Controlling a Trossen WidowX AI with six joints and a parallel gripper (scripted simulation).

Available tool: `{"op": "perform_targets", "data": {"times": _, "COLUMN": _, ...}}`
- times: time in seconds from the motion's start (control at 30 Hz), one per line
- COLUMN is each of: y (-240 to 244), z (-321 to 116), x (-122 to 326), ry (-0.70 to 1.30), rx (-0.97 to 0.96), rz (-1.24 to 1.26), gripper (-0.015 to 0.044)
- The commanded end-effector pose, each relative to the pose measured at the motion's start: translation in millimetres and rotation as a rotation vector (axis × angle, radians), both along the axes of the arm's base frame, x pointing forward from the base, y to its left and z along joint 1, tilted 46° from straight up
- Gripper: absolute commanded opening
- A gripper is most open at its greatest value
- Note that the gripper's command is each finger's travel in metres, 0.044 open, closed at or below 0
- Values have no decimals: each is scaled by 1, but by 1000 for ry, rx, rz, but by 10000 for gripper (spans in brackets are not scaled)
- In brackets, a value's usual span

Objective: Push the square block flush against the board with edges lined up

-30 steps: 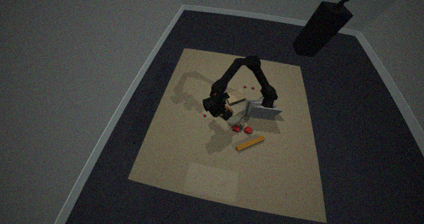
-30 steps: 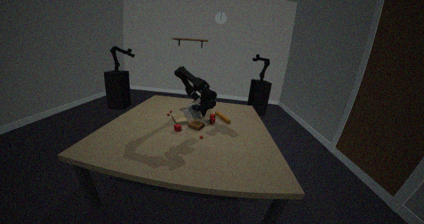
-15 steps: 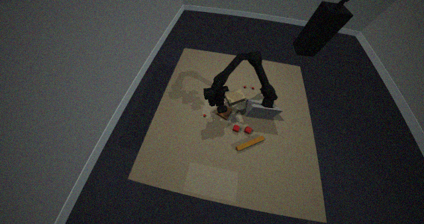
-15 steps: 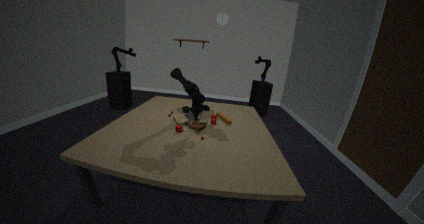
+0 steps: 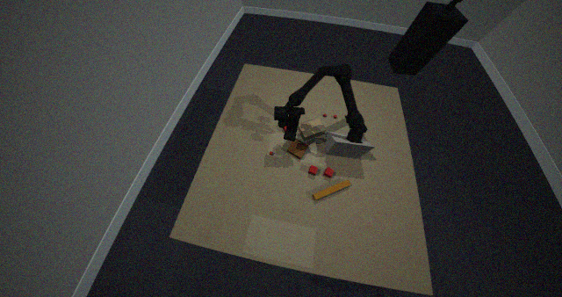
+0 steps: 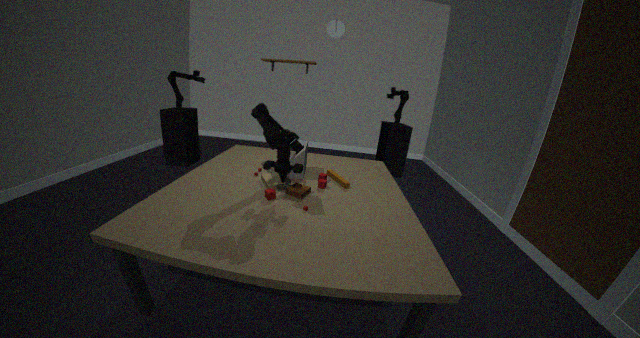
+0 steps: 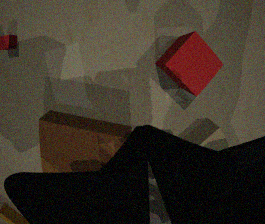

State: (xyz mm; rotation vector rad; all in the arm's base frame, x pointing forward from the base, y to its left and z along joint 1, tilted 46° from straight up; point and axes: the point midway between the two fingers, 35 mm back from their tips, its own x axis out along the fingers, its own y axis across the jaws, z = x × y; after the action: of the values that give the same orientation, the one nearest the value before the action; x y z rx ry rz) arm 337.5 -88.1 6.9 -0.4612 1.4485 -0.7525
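A brown square block (image 5: 298,149) (image 6: 299,191) (image 7: 78,145) lies flat near the middle of the table. A long orange bar (image 5: 331,190) (image 6: 338,178) (image 7: 10,213), which looks like the board, lies well apart from it, with two red cubes between them. My gripper (image 5: 289,137) (image 6: 284,179) (image 7: 142,132) is shut and empty. It is just beside the block, on the side away from the bar; whether it touches the block cannot be told. In the wrist view the black fingers hide the block's near part.
The two red cubes are a left one (image 5: 313,170) and a right one (image 5: 328,172). Another red cube (image 6: 270,194) (image 7: 195,65) and a small one (image 5: 271,153) (image 6: 305,208) (image 7: 8,42) are near the block. A pale tan piece (image 5: 313,127) and a grey-white panel (image 5: 349,148) stand behind it.
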Motion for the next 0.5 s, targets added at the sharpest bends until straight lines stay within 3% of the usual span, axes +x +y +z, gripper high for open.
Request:
{"op": "perform_targets", "data": {"times": 0.0, "y": -14, "z": 6, "x": -7, "ry": -82, "rx": -17, "rz": -88, "gripper": 0}}
{"op": "perform_targets", "data": {"times": 0.3, "y": -35, "z": 17, "x": -16, "ry": -212, "rx": -38, "rz": -220, "gripper": 0}}
{"op": "perform_targets", "data": {"times": 0.47, "y": -73, "z": -19, "x": -19, "ry": -211, "rx": -41, "rz": -220, "gripper": 0}}
